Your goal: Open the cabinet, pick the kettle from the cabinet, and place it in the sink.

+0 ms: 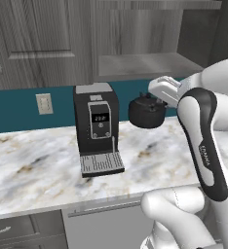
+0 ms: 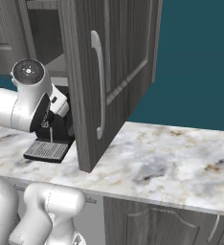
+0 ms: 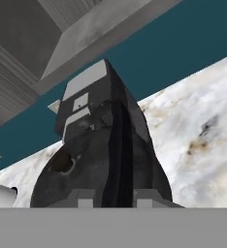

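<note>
Hand view: my gripper [image 3: 114, 196] has its jaws clamped on the arched handle of the kettle [image 3: 101, 169], which runs as a dark band straight up between the two tips.

Grip: closed on the handle, and I judge it a firm carry hold, with the round black body hanging just under the hand.

Kettle position: in the left base view the kettle [image 1: 146, 112] is out of the cabinet, held in the air above the marble counter [image 1: 33, 165], just to the right of the coffee machine [image 1: 97, 127] and below the open shelf [image 1: 145, 63].

Long axis: the handle arch lines up with the line of sight along the fingers; the spout I can't make out for sure.

Cabinet: the right base view shows the cabinet door [image 2: 106, 72] swung wide open, with its silver bar handle [image 2: 99, 91] facing me and its lower edge overhanging the counter [image 2: 181, 158].

Sink: I can't spot the basin from here, so which way to carry is a guess.

Room: the open door stands close on the arm's right and the coffee machine close on the left; I'd say clearing the door's lower corner is the tight part.
</note>
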Tool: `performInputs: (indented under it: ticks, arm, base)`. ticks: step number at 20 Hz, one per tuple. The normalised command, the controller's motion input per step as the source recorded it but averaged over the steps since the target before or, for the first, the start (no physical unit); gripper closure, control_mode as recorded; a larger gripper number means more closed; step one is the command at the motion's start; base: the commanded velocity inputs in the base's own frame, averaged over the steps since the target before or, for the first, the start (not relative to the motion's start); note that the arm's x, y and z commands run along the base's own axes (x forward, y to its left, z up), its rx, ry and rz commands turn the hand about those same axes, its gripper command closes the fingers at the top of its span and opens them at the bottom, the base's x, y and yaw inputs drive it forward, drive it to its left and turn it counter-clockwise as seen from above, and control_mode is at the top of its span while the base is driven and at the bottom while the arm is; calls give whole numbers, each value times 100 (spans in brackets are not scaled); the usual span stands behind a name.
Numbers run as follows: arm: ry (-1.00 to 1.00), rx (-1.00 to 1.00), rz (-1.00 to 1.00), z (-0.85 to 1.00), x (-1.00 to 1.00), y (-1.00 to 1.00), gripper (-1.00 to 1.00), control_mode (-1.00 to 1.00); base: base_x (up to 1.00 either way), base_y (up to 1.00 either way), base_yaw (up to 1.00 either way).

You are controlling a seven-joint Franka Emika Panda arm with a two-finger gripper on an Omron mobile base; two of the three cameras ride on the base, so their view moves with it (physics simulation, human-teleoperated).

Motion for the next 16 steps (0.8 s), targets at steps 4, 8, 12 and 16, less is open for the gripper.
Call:
performInputs:
  ticks: [4, 8, 12, 16]
  arm:
    - [0, 5, 0, -3, -2, 1, 100, -100]
    - [0, 0, 0, 0, 0, 0, 100, -100]
    - [0, 0, 0, 0, 0, 0, 100, -100]
    - [0, 0, 0, 0, 0, 0, 100, -100]
  base:
    - [0, 0, 0]
    - [0, 0, 0]
    - [0, 0, 0]
    - [0, 0, 0]
